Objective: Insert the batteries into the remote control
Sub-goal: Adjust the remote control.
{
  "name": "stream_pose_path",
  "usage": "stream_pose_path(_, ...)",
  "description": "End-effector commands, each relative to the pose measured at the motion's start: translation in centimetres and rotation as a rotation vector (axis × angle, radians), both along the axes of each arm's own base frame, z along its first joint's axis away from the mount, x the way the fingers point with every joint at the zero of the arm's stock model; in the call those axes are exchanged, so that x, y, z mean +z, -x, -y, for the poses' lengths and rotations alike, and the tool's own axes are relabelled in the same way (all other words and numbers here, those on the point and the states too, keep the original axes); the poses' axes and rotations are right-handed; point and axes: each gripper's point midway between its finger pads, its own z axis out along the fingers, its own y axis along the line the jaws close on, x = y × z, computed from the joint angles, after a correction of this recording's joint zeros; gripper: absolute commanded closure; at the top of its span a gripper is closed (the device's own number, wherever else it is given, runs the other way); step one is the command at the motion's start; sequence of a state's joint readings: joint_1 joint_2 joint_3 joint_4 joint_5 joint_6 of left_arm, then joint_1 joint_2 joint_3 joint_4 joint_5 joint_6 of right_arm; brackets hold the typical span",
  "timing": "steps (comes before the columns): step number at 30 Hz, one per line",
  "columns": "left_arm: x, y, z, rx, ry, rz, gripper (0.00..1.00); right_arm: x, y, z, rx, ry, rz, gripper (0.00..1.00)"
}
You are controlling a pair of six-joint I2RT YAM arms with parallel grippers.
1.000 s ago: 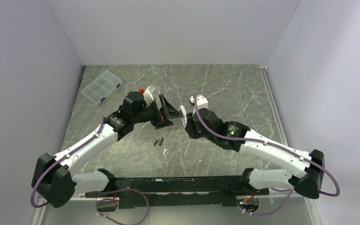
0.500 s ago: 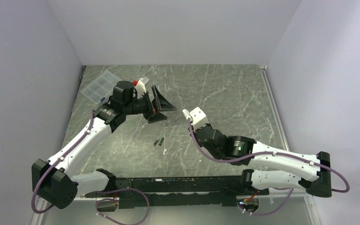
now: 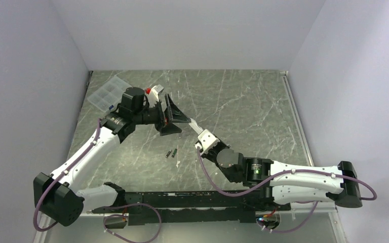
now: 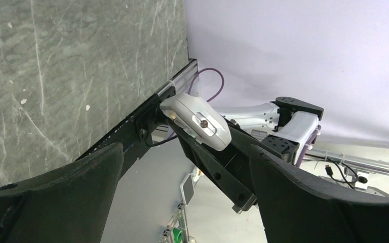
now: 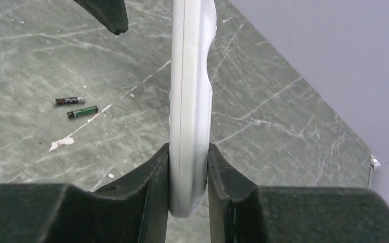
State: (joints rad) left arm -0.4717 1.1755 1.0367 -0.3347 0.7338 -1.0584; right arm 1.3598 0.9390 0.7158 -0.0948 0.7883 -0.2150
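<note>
The grey marbled counter (image 3: 243, 101) is filling the overhead view, with a clear compartment box (image 3: 106, 93) sitting at its upper left. Left of centre, the left fingers (image 4: 294, 202) are gaping wide with the remote control's far end between them, while the right fingers (image 5: 154, 172) are clamping the white remote control (image 5: 190, 101) edge-on by one end at frame centre. The two batteries (image 3: 171, 153) are lying side by side on the counter, lower in the frame than the left fingers.

far end of remote control (image 5: 190, 76) cut off above, batteries (image 3: 171, 153) too small to read markings, compartment box (image 3: 101, 93) partly hidden
</note>
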Motion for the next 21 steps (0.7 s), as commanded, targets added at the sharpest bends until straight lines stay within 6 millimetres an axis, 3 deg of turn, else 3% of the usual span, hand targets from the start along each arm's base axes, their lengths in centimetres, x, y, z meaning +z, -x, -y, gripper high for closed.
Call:
stream_pose_path(1,2.6,1.2,-0.1,-0.045,0.051,0.061,0.01,2.5,-0.4,-1.3,-0.015,-0.138,0.062,1.0)
stream_pose_path(20,2.1,0.7,0.0,-0.034,0.033,0.047,0.08,2.5,0.1,-3.9,0.014,-0.176,0.066,1.0)
stream_pose_path(21,2.1,0.7,0.0,-0.034,0.03,0.047,0.09,1.9,5.4,-9.5,0.399,-0.285,-0.101,0.52)
